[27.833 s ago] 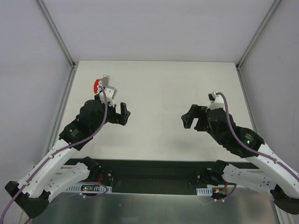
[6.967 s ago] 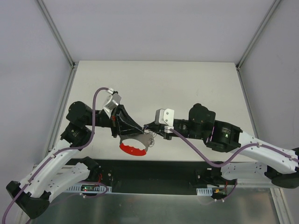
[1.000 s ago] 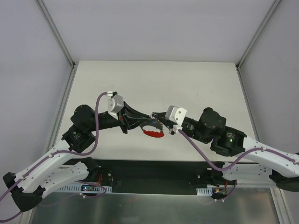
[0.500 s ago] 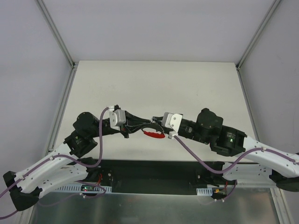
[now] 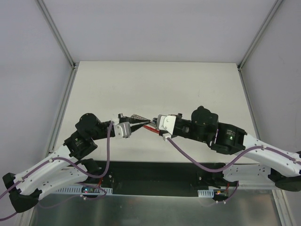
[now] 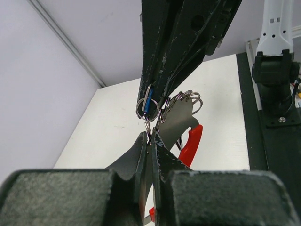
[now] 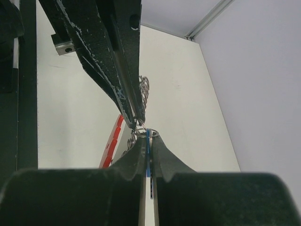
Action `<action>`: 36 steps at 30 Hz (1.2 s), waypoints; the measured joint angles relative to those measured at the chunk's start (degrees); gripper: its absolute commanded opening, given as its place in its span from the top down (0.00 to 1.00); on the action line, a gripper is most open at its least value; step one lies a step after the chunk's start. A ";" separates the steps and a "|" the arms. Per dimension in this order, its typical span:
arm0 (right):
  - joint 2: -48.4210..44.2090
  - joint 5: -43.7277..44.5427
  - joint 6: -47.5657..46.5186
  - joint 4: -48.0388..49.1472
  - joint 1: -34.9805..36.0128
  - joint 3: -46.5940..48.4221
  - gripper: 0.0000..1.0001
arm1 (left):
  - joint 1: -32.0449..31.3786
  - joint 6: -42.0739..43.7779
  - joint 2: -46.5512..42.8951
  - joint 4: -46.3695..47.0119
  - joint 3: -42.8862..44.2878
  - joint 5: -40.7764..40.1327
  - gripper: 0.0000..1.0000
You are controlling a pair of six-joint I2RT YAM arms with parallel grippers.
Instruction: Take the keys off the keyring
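left gripper (image 6: 150,137) is pinching keyring (image 6: 192,139) | right gripper (image 7: 147,137) is clamping blue piece (image 6: 148,101) | keys (image 6: 178,115) are hanging beside tips, none off yet

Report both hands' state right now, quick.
Left hand: closed on the keyring.
Right hand: closed on a thin blue piece; whether it is a key cannot be told.

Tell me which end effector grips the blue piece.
The right end effector: the blue piece sits in its grip; the left end effector pinches only silvery wire.
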 measured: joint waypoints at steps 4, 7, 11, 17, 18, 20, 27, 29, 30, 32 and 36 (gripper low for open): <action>0.83 0.20 -0.46 -1.40 0.09 0.50 0.98 | 0.00 3.13 0.00 -1.64 0.00 0.00 1.00; 1.20 0.70 -1.01 -1.99 0.26 0.52 0.98 | 0.00 4.68 0.00 -2.64 0.00 -0.04 1.00; 2.05 1.68 -1.62 -2.86 0.55 1.20 0.96 | 0.00 5.79 0.04 -3.19 -0.02 -0.57 1.00; 3.41 3.63 -2.08 -4.33 1.77 2.62 0.92 | 0.00 5.81 -0.02 -3.93 -0.04 -1.62 1.00; 3.56 4.15 -2.05 -4.48 2.03 2.73 0.92 | 0.00 5.81 -0.02 -3.98 -0.13 -1.70 1.00; 3.76 4.96 -1.90 -5.01 2.45 2.75 0.91 | -0.02 5.81 -0.09 -3.98 -0.52 -1.90 1.00; 3.61 5.95 -0.63 -6.03 3.52 2.84 0.87 | -0.15 5.92 -0.17 -5.44 -1.51 -5.49 1.00; 3.48 5.92 -0.37 -6.29 3.80 2.86 0.99 | 0.15 5.95 -0.09 -6.08 -1.84 -6.73 1.00; 3.48 5.86 -0.28 -6.49 3.87 2.91 0.99 | 0.15 5.95 0.02 -6.27 -1.86 -7.13 1.00; 3.48 5.66 0.09 -7.02 3.89 3.10 0.99 | 0.15 5.95 0.04 -6.27 -1.86 -7.85 1.00; 3.52 5.62 0.35 -7.48 3.89 3.17 0.99 | 0.15 5.95 0.04 -6.27 -1.86 -8.17 1.00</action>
